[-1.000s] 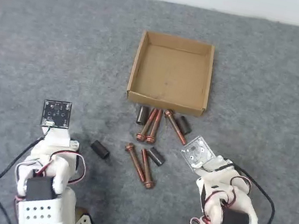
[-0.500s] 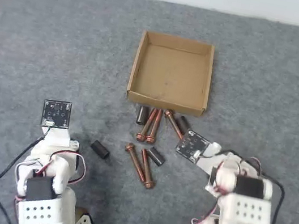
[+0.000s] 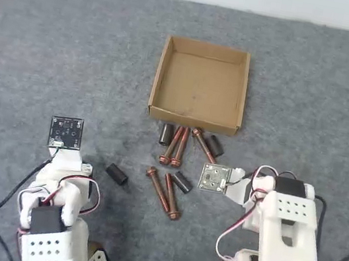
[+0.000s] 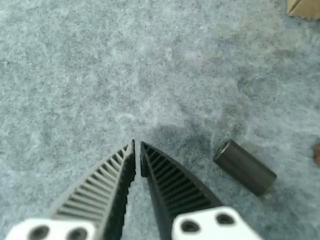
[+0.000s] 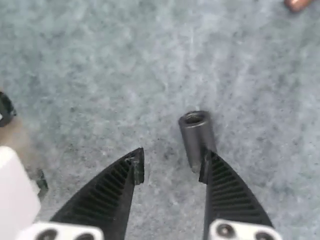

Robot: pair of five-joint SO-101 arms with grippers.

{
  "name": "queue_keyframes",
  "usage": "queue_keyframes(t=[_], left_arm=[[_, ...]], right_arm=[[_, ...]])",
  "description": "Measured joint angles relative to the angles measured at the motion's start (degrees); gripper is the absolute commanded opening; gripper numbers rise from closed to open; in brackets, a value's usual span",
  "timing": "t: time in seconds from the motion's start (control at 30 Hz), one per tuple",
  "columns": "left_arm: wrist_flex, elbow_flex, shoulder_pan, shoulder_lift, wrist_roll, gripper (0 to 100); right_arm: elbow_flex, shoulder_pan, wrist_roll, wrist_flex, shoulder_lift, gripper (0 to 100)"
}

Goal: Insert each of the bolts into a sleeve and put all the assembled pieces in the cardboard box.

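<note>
Carpet: I see a grey carpet (image 3: 54, 50) over the whole table, and everything lies on it.
Box: The cardboard box (image 3: 193, 118) sits in the middle, open side up, on the far side of the loose parts from my two arms.
Right arm: My right arm (image 3: 286, 223) leans in from the near edge, and its front end is close to the loose parts.
Left arm: My left arm (image 3: 53, 214) is at the near edge too, well apart from the box.
Right gripper: On my right gripper (image 5: 172, 170) the jaws are about half open. A dark sleeve (image 5: 196, 135) lies on its side on the carpet just in front. One end touches the tip of one finger, and the other finger is apart from it.
Left gripper: On my left gripper (image 4: 137, 147) the jaws are pressed together with nothing held. A second sleeve (image 4: 245, 167) lies near, off to one side, not touching.
Bolts: Five brown bolts (image 3: 180, 146) lie loose on the carpet between the box and my arms.
Other sleeves: I see two more sleeves (image 3: 166, 134) just in front of the box wall, one on each side of the nearest bolts.
</note>
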Motion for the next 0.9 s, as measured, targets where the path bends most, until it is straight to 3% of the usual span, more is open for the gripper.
queue_keyframes(t=[0.63, 0.8, 0.9], left_arm=[[0.0, 0.0, 0.0, 0.0, 0.0, 2], [0.0, 0.0, 0.0, 0.0, 0.0, 2], [0.0, 0.0, 0.0, 0.0, 0.0, 2]], right_arm=[[-1.1, -0.5, 0.1, -16.5, 16.2, 16.5], [-4.6, -0.6, -5.6, -17.6, 20.7, 1.6], [-6.9, -0.4, -9.7, -18.0, 22.9, 2.1]])
